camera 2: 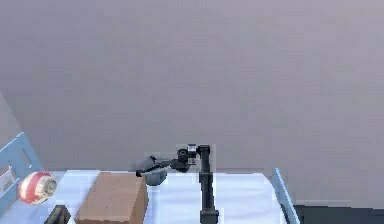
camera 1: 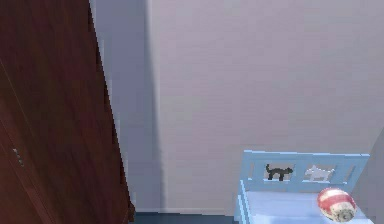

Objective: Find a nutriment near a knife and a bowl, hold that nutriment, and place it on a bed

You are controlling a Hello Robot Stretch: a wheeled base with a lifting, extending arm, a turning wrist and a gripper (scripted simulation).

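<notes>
A Stretch robot reaches its dark arm over a child's bed in a simulated bedroom with plain grey walls. In the arm side view the arm rises from the 6 o'clock edge and the jaws point toward 9 o'clock, above the white mattress near its far edge. A small grey rounded lump lies right at the jaws, at about 5 o'clock of their tips. It is too small to name, and it cannot be told whether it hangs from them or rests on the mattress. Nor can the state of the jaws, or whether they hold anything, be told.

At 8 o'clock of the lump a brown cardboard box stands on the mattress. A red-and-white ball lies well apart at 9 o'clock, near the blue headboard.

In the forward view the ball sits at 4 o'clock, below the headboard's black cat and white cat pictures. A dark red-brown door stands at 9 o'clock.
</notes>
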